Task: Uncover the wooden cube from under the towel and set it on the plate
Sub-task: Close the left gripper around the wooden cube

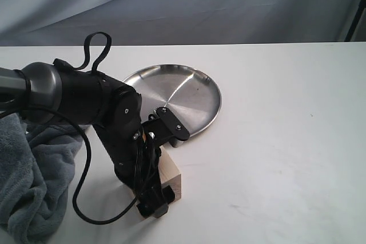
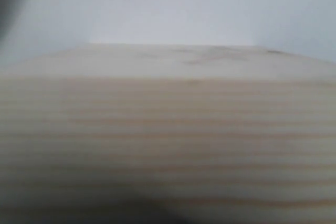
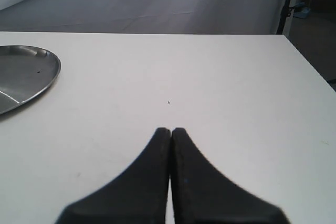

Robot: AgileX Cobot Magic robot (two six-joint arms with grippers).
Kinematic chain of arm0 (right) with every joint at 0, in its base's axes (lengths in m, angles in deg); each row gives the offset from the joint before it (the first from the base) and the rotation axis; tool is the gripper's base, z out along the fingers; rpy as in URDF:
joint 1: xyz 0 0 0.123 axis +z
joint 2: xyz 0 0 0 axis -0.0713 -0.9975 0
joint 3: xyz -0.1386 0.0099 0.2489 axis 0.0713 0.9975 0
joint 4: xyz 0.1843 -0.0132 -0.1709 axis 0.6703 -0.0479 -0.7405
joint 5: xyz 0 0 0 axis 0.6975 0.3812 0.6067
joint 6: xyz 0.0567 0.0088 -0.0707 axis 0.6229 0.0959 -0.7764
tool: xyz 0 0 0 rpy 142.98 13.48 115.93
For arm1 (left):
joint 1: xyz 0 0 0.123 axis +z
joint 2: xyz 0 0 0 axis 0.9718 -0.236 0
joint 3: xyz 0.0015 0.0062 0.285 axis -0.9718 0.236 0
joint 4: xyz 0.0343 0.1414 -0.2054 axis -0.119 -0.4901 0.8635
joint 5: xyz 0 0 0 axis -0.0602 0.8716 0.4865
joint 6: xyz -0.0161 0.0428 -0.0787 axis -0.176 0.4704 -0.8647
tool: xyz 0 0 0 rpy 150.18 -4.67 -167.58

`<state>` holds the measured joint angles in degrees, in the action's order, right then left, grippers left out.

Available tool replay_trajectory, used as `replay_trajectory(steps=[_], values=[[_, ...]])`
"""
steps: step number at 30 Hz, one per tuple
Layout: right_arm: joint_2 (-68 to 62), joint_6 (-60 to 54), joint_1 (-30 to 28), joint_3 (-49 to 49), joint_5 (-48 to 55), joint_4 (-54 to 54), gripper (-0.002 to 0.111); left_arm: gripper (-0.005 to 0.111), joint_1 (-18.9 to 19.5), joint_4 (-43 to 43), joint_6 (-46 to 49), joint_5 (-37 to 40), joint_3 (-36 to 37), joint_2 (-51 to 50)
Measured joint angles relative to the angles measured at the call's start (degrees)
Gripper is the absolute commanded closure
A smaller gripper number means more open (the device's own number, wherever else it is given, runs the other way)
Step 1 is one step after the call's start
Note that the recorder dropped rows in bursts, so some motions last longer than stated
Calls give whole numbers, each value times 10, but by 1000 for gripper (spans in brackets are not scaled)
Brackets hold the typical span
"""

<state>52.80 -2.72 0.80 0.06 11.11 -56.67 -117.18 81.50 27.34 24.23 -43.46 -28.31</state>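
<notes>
One wooden cube (image 1: 173,176) lies bare at lower centre, my left tool (image 1: 163,167) spread astride it.
It rests on the white worktop (image 1: 274,158) just below the near rim of the plate (image 1: 189,84), well clear of the towel (image 1: 28,187) heaped at lower left. In the left wrist view its grained face fills the frame, so I cannot tell whether my pads touch it. I judge it a solid, stiff block, fairly light and not fragile, with smooth flat faces that could slip under an off-square pinch. I would take it by two opposite faces, about mid-height and away from the corners. On the shiny steel it may skid, so it wants setting down flat. My right tool (image 3: 170,135) is pressed together on nothing, well above bare worktop.
</notes>
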Motion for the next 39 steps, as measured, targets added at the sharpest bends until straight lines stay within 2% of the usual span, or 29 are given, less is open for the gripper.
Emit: replay_trajectory(steps=[5,9,17,20,34,39], values=[[0,0,0,0,0,0,108,5,0,0,3,0,0,0],[0,0,0,0,0,0,108,13,0,0,3,0,0,0],[0,0,0,0,0,0,108,58,-3,5,5,-1,-2,0],[0,0,0,0,0,0,108,69,-3,5,5,-1,-2,0],[0,0,0,0,0,0,108,99,-3,-1,5,11,-2,1],[0,0,0,0,0,0,108,106,-3,-8,-21,29,0,18]])
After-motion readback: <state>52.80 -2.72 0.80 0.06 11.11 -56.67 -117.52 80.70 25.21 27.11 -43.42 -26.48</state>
